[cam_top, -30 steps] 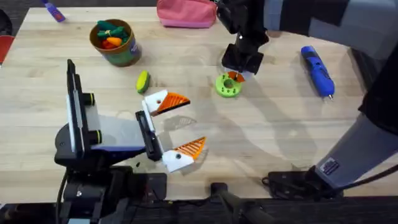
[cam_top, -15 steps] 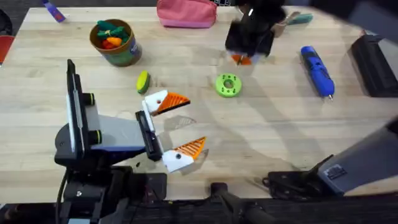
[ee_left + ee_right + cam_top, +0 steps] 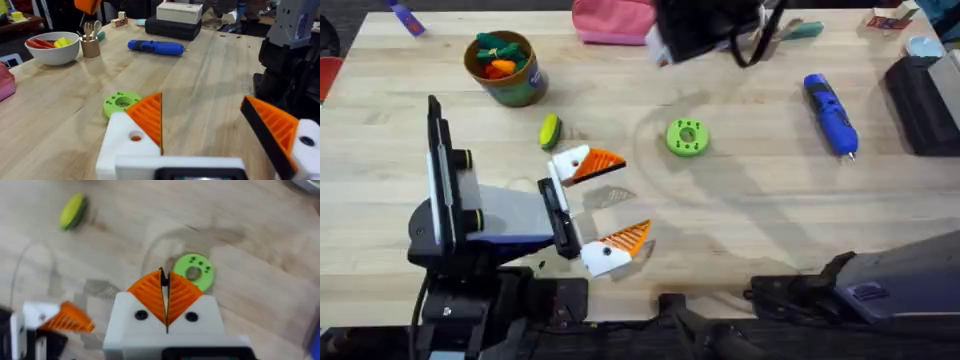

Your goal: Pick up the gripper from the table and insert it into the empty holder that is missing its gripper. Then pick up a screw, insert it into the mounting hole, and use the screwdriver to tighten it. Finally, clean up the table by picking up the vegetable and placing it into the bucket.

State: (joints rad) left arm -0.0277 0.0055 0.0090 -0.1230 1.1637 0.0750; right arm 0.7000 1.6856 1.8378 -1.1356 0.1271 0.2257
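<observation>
Even bright overhead light on my surface (image 3: 740, 220), soft shadows, no glare. My right arm (image 3: 705, 30) is a dark motion-blurred smear at the far edge; right wrist view blurred except for its own gripper fingers.

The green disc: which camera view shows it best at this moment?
Overhead: the green disc lies whole and unobstructed on the table. The left wrist view shows it low and partly hidden behind the left pincer. The right wrist view shows it blurred, partly behind the right pincer.
</observation>
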